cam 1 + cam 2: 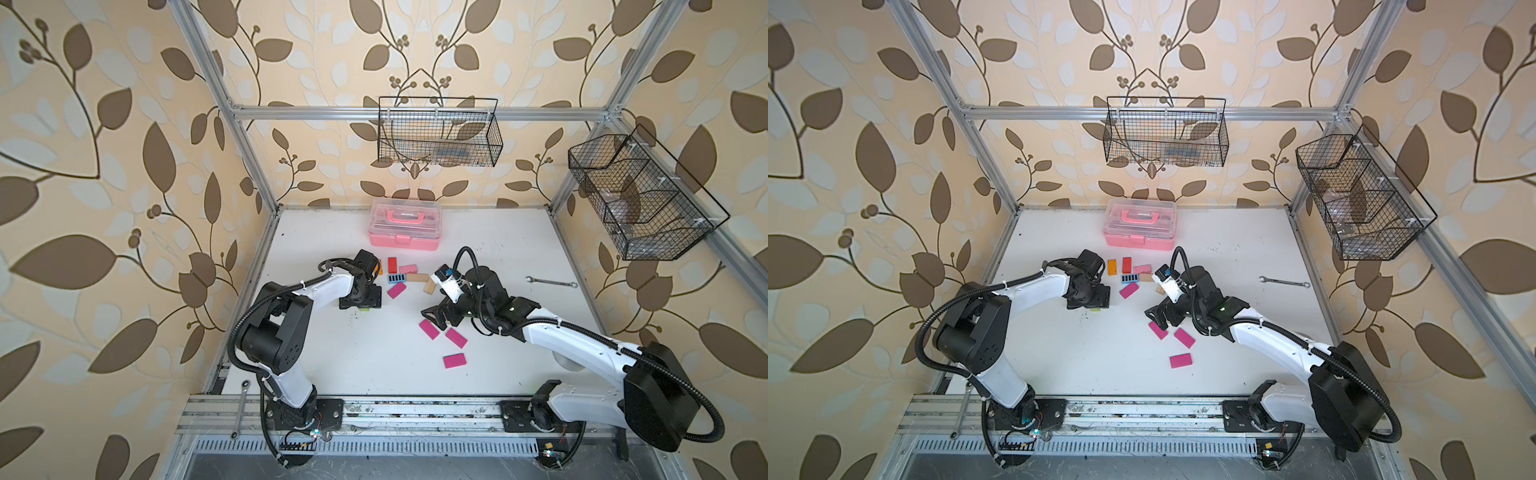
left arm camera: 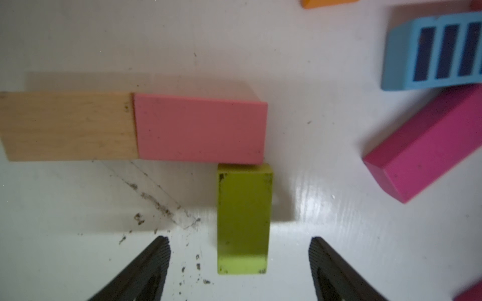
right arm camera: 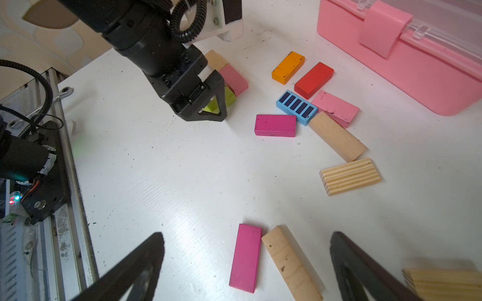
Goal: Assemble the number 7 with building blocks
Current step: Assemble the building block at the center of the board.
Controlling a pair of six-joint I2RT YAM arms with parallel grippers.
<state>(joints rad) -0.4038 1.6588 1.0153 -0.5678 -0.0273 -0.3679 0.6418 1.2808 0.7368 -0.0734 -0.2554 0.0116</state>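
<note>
A plain wood block (image 2: 67,125) and a light pink block (image 2: 200,130) lie end to end as a bar. A lime green block (image 2: 243,219) descends from the pink one's right end, touching it. My left gripper (image 2: 239,241) hovers open over the green block's near end, fingers clear of both sides; in a top view it (image 1: 360,305) covers these blocks. My right gripper (image 3: 246,235) stands open above a magenta block (image 3: 246,258) and a wood block (image 3: 289,263). Loose building blocks lie between the arms: orange (image 3: 288,67), red (image 3: 314,80), blue-striped (image 3: 297,107), magenta (image 3: 275,125).
A pink plastic case (image 1: 403,224) stands at the back of the table. A wrench (image 1: 550,282) lies at the right. More magenta blocks (image 1: 454,360) lie near the right arm. Two wire baskets (image 1: 438,133) hang on the frame. A ratchet (image 1: 241,409) rests on the front rail.
</note>
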